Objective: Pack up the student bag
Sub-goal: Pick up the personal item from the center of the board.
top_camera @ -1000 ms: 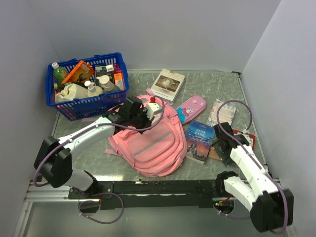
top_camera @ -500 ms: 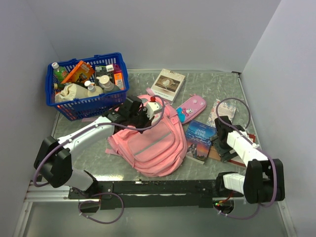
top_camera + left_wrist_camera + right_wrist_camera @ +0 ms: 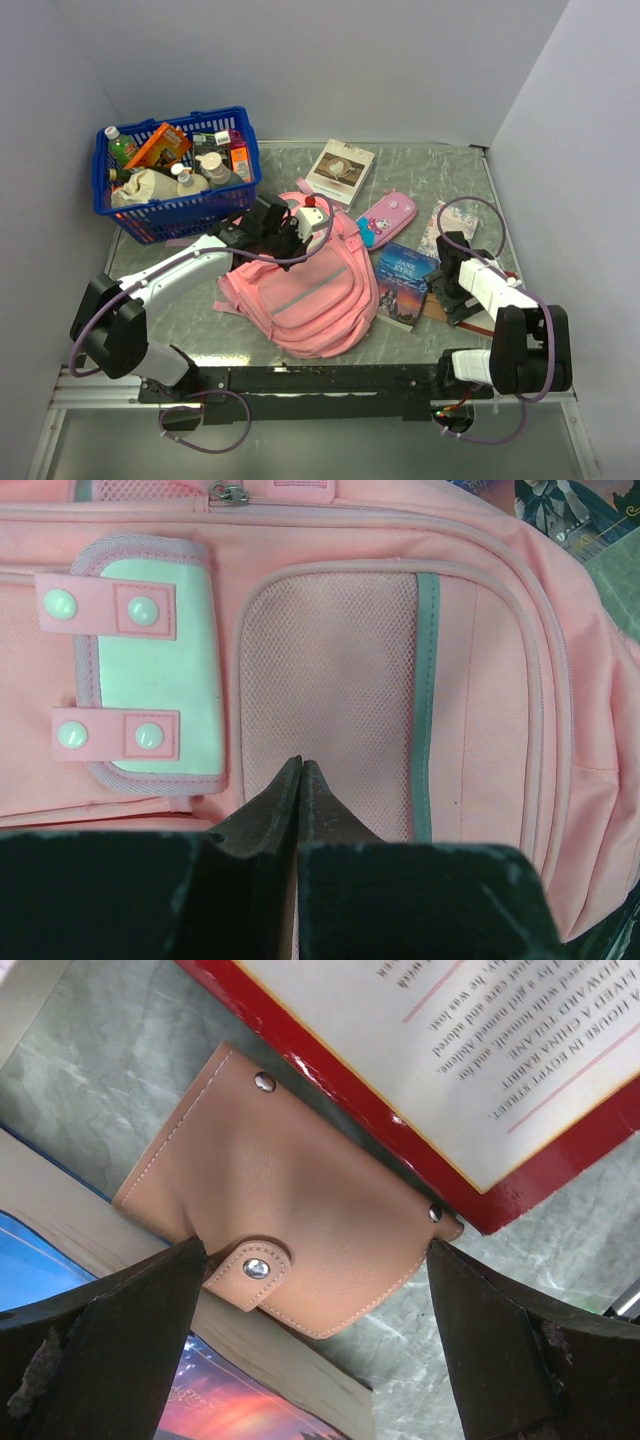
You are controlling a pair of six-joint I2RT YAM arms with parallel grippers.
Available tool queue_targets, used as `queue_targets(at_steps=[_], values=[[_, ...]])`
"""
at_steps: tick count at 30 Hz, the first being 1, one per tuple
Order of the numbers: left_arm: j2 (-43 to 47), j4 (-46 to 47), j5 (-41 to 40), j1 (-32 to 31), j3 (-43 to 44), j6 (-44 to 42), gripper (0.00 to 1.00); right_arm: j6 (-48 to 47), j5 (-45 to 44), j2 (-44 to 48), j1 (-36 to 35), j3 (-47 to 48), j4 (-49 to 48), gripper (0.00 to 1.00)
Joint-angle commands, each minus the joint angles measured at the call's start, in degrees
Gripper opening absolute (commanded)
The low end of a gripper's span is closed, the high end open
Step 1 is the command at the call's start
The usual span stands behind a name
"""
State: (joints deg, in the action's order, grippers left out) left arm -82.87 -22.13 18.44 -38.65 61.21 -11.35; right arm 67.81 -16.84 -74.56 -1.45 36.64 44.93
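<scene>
The student bag (image 3: pixel 305 295) lay at the middle of the desk, toward its near edge, front pockets up. The left hand (image 3: pixel 300 768) hung over its mesh pocket, fingers pressed together with nothing visibly between them. Near the right edge, the right hand (image 3: pixel 315 1250) stood spread wide, straddling a tan wallet (image 3: pixel 290 1195) and not gripping it. That wallet, the blue book (image 3: pixel 403 275), the pencil case (image 3: pixel 387 217) and a pale book (image 3: pixel 340 172) all lay outside the bag, so packing looked barely begun.
</scene>
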Motion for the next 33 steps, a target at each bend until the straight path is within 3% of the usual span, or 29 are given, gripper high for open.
queue_targets(at_steps=[1, 4, 6, 10, 13, 19, 24, 28, 29, 32, 33], values=[[-0.2, -0.3, 1.8, 0.2, 2.3, -1.0, 0.06, -2.6, 3.0, -4.8, -0.1, -1.1, -8.8, 1.0], [-0.4, -0.6, 2.1, 0.2, 2.4, -1.3, 0.09, -5.0, 3.2, -3.9, -0.1, 0.0, -8.8, 0.99], [-0.7, -2.3, 4.1, 0.2, 2.7, -2.3, 0.16, -5.9, 3.0, -2.4, -0.1, 1.0, -8.5, 0.91], [-0.7, -4.7, 4.2, -1.6, 1.5, -5.3, 0.54, -7.2, 2.7, 1.4, -0.2, 1.4, -8.1, 0.71], [-0.6, -5.7, 3.6, -4.0, -0.1, -7.4, 0.68, -7.2, 3.9, 4.0, -0.2, 0.2, -9.2, 0.61], [-1.5, -6.8, 3.0, -8.7, -1.8, -7.5, 0.78, -6.6, 5.0, 7.1, -0.2, -1.0, -8.6, 0.43], [-0.6, -6.8, 2.5, -12.2, -3.3, -6.9, 0.81, -7.4, 5.6, 14.6, -1.1, -1.3, -7.0, 0.37], [-0.7, -2.1, -5.4, -15.1, -7.7, -6.4, 0.76, -8.3, 6.6, 21.4, -1.7, -1.2, -5.2, 0.33], [-1.0, -0.2, -6.7, -15.5, -8.3, -6.5, 0.73, -8.3, 6.8, 22.4, -1.8, -1.1, -4.7, 0.33], [-1.5, 3.7, -12.6, -16.5, -9.7, -5.9, 0.51, -8.8, 7.1, 26.6, -2.4, -0.6, -2.0, 0.33], [-1.5, 4.7, -14.3, -16.5, -10.0, -6.1, 0.39, -9.0, 7.2, 27.5, -2.5, -0.3, -1.1, 0.33]])
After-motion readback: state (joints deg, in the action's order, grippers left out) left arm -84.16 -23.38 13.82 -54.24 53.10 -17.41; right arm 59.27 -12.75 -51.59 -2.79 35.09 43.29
